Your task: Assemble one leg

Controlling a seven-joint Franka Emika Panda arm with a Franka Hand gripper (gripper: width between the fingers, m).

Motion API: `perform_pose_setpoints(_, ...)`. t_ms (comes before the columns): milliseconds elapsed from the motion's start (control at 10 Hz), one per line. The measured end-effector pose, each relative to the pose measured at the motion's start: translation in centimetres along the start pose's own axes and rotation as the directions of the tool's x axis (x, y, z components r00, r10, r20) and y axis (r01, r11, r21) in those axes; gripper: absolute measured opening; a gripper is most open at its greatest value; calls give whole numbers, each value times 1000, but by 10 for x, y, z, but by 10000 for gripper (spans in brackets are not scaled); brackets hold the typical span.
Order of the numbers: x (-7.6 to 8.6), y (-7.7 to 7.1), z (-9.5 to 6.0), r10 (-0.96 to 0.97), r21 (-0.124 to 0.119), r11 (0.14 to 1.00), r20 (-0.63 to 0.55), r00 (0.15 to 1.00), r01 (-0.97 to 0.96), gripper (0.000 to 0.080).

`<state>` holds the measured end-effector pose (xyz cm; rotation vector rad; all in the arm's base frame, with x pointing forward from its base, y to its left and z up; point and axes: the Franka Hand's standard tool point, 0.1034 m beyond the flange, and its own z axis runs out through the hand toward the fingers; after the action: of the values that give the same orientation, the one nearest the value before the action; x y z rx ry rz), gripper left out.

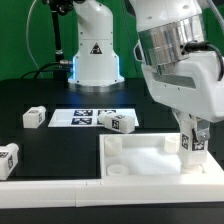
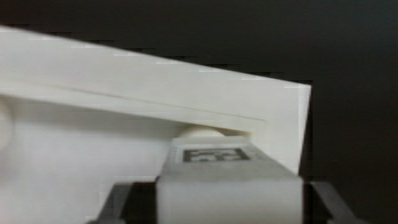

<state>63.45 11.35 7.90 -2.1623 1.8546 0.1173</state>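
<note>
My gripper (image 1: 194, 131) is shut on a white leg (image 1: 194, 146) with a fiducial tag and holds it upright over the right front corner of the white tray-like tabletop (image 1: 140, 163). In the wrist view the leg (image 2: 222, 180) fills the space between my two dark fingers (image 2: 134, 200), its tagged end next to a round corner socket (image 2: 206, 131) of the tabletop (image 2: 125, 110). Three other legs lie on the black table: one (image 1: 121, 122) by the marker board, one (image 1: 35, 117) at the exterior view's left, one (image 1: 8, 158) at the left edge.
The marker board (image 1: 85, 117) lies flat behind the tabletop. The robot's white base (image 1: 95, 50) stands at the back. The tabletop has another corner socket (image 1: 113, 146) at its rear left.
</note>
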Motion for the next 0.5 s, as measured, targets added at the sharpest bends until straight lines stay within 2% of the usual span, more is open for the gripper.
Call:
perform_pose_setpoints(100, 0, 0, 0, -19, -1, 1000, 0, 1000, 19, 290)
perform_pose_setpoints(200, 0, 0, 0, -20, -1, 1000, 0, 1000, 20, 385)
perform_pose_setpoints(300, 0, 0, 0, -20, -1, 1000, 0, 1000, 20, 520)
perform_pose_setpoints(400, 0, 0, 0, -41, -1, 999, 0, 999, 41, 520)
perform_pose_setpoints(500, 0, 1, 1, -107, -3, 994, 1, 994, 107, 623)
